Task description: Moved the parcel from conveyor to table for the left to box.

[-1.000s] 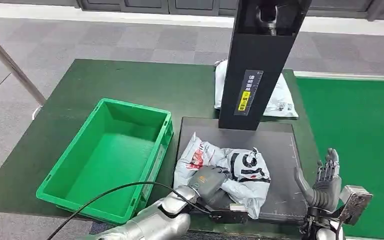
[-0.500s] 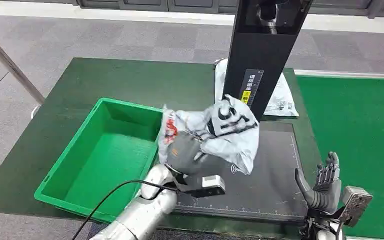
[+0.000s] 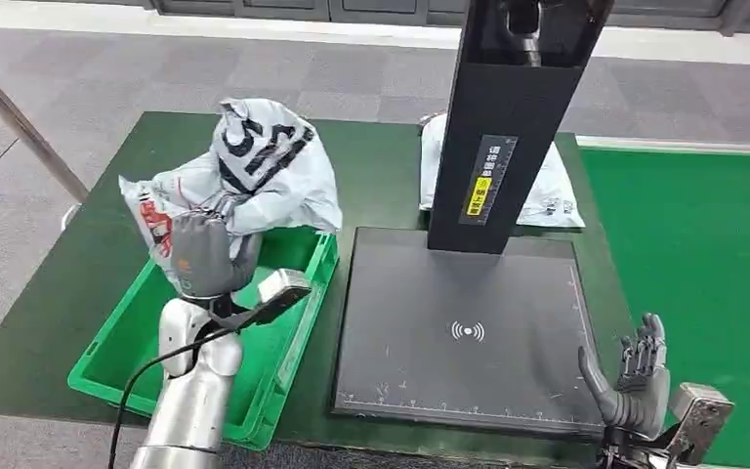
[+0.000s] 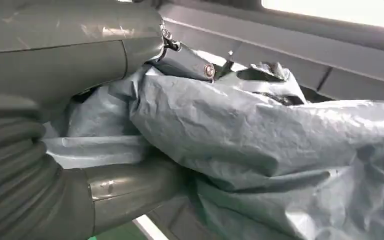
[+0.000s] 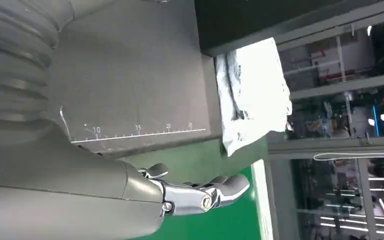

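Left hand (image 3: 202, 256), fingers clamped on the grey parcel (image 3: 254, 166), lifts it above the green box (image 3: 283, 322) for dropping; right hand (image 3: 635, 376) idles, fingers spread.

My left hand (image 3: 203, 256) holds the parcel (image 3: 244, 171) up over the bin (image 3: 123, 337), whose open top lies free below. The black post (image 3: 508, 127) stands on the scanner pad (image 3: 464, 327), walling off its far side. A second bag (image 3: 545, 191) lies behind the post. My right hand (image 3: 633, 376) hangs open beside the pad's near right corner.
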Controlling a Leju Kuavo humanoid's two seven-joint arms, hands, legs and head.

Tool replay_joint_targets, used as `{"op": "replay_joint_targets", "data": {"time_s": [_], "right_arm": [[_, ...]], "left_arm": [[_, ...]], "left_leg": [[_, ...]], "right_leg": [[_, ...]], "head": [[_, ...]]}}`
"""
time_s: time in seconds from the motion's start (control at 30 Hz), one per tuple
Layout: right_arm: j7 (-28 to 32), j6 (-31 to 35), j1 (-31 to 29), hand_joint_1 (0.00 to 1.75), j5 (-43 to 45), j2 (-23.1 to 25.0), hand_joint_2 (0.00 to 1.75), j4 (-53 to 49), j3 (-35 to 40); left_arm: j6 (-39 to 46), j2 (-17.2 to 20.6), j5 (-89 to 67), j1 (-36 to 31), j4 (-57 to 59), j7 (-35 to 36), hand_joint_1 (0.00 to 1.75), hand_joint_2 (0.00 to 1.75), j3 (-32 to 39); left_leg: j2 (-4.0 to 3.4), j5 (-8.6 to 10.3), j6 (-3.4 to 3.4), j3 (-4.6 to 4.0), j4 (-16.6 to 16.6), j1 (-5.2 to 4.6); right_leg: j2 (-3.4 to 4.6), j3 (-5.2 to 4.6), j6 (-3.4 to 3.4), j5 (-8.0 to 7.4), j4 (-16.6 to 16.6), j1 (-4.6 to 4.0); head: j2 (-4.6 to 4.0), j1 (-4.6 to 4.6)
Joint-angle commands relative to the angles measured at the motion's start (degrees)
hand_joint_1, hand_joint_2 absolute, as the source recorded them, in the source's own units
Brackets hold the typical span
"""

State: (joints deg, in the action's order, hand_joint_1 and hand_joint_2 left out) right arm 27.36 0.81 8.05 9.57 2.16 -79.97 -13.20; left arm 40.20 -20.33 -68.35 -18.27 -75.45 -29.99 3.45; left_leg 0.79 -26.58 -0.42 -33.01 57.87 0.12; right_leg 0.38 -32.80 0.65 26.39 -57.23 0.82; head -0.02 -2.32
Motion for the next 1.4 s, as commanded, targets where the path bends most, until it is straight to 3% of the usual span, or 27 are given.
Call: {"op": "replay_joint_targets", "data": {"time_s": [0.03, 0.37, 0.43, 0.53, 0.6, 0.63, 0.67, 0.77, 0.8, 0.9, 1.13, 1.3, 1.37, 1.4], "right_arm": [[-0.18, 0.03, -0.87, 0.00, 0.06, 2.26, 1.75, 0.54, -4.03], [-0.18, 0.03, -0.87, 0.00, 0.06, 2.26, 1.75, 0.54, -4.03], [-0.21, -0.25, -1.72, 0.00, -0.06, 1.59, 1.75, 1.74, -3.47], [-0.54, 0.85, -2.07, 0.00, -0.51, 1.10, 1.75, 1.62, -3.56], [-0.77, 1.91, -0.70, 0.00, -1.86, 1.43, 1.75, -0.86, -3.90], [-1.71, 1.56, 0.32, 0.00, -2.42, 1.85, 1.75, -2.34, -4.20], [-2.03, 1.17, 0.76, 0.00, -2.85, 2.18, 1.75, -2.78, -4.28], [-2.33, 0.31, 0.35, 0.00, -3.26, 2.75, 1.75, -1.90, -3.75], [-2.39, 0.02, -0.09, 0.00, -3.35, 2.74, 1.75, -1.29, -3.28], [-2.54, -0.29, -1.45, 0.00, -3.93, 3.21, 1.75, 0.28, -2.11], [-2.52, -0.34, -2.16, 0.00, -3.73, 2.71, 1.75, 1.35, -1.46], [-2.87, -0.26, -1.71, 0.00, -3.65, 3.05, 1.75, 0.69, -1.55], [-2.88, -0.26, -1.68, 0.00, -3.65, 3.03, 1.75, 0.67, -1.57], [-3.06, -0.25, -1.63, 0.00, -3.54, 3.16, 1.75, 0.59, -1.75]], "left_arm": [[-0.20, 0.33, -0.23, 1.44, -1.67, 0.01, 1.75, 1.75, 4.27], [-0.20, 0.33, -0.23, 1.44, -1.67, 0.01, 1.75, 1.75, 4.27], [-0.20, 1.26, -8.03, 4.03, -3.61, 6.75, 1.75, 1.75, 6.20], [-0.20, 9.36, -16.97, 4.73, 3.98, 24.49, 1.75, 1.75, 0.74], [-0.20, 12.83, -18.41, 3.26, 11.48, 33.05, 1.75, 1.75, -3.57], [-1.37, 15.04, -20.00, 2.86, 15.38, 38.91, 0.42, 1.75, -6.12], [-2.19, 15.73, -20.11, 3.35, 15.91, 41.50, 0.00, 1.75, -7.22], [-3.25, 16.46, -19.74, 5.06, 15.95, 44.02, 0.00, 1.75, -7.98], [-1.71, 15.79, -12.04, 5.86, 13.85, 38.16, 0.00, 0.00, -9.07], [-4.62, 15.83, -4.78, 10.44, 3.18, 36.44, 0.00, 0.00, -11.62], [-5.63, 16.95, -2.56, 10.39, 2.64, 37.15, 0.00, 0.00, -12.11], [-4.86, 16.78, 11.04, 9.30, 1.17, 28.69, 0.00, 0.00, -13.65], [-4.85, 16.60, 10.99, 8.99, 1.06, 28.70, 0.00, 0.00, -13.78], [-6.29, 16.60, 17.60, 8.78, 0.36, 25.05, 0.00, 0.00, -14.84]], "left_leg": [[-0.17, 0.00, -0.02, 0.10, -0.11, 0.01], [-0.12, 0.01, -0.02, 0.10, -0.10, 0.00], [-0.17, 0.04, -0.04, 0.14, -0.19, 0.02], [-0.39, 0.02, -0.04, 0.25, -0.27, -0.05], [-0.38, 0.06, -0.05, 0.31, -0.37, -0.04], [-0.11, 0.08, -0.04, 0.22, -0.27, -0.06], [-0.07, 0.05, -0.05, 0.19, -0.18, -0.05], [-0.10, 0.05, -0.06, 0.18, -0.21, -0.04], [-0.19, 0.00, -0.05, 0.13, -0.14, 0.00], [-0.40, -0.05, -0.03, 0.21, -0.16, -0.01], [-0.60, -0.28, -0.18, 0.48, -0.20, 0.01], [-0.57, -0.28, -0.21, 0.48, -0.23, 0.00], [-0.52, -0.28, -0.21, 0.49, -0.24, 0.01], [-0.52, -0.26, -0.22, 0.51, -0.28, 0.03]], "right_leg": [[0.08, 0.06, -0.05, -0.04, 0.10, -0.02], [0.05, 0.07, -0.05, -0.03, 0.10, -0.02], [0.05, 0.10, -0.07, -0.08, 0.20, -0.04], [0.30, 0.12, -0.06, -0.10, 0.20, 0.03], [0.26, 0.18, -0.08, -0.13, 0.29, 0.02], [0.01, 0.17, -0.05, -0.05, 0.19, 0.05], [-0.03, 0.09, -0.05, 0.01, 0.10, 0.04], [0.00, 0.03, -0.08, 0.00, 0.11, 0.03], [0.11, -0.02, -0.06, 0.00, 0.08, -0.01], [0.29, 0.03, -0.08, 0.01, 0.09, 0.01], [0.58, 0.23, -0.17, 0.07, 0.12, -0.01], [0.53, 0.21, -0.19, 0.12, 0.11, -0.01], [0.48, 0.22, -0.19, 0.12, 0.12, -0.01], [0.46, 0.24, -0.21, 0.10, 0.16, -0.04]], "head": [[0.00, 0.00], [0.00, -0.02], [0.00, -0.02], [0.00, -0.02], [0.00, 0.00], [0.00, 0.00], [0.00, -0.02], [0.00, -0.02], [0.00, -0.02], [0.00, 0.02], [0.00, 0.00], [0.00, -0.02], [0.00, 0.00], [0.00, 0.00]]}}
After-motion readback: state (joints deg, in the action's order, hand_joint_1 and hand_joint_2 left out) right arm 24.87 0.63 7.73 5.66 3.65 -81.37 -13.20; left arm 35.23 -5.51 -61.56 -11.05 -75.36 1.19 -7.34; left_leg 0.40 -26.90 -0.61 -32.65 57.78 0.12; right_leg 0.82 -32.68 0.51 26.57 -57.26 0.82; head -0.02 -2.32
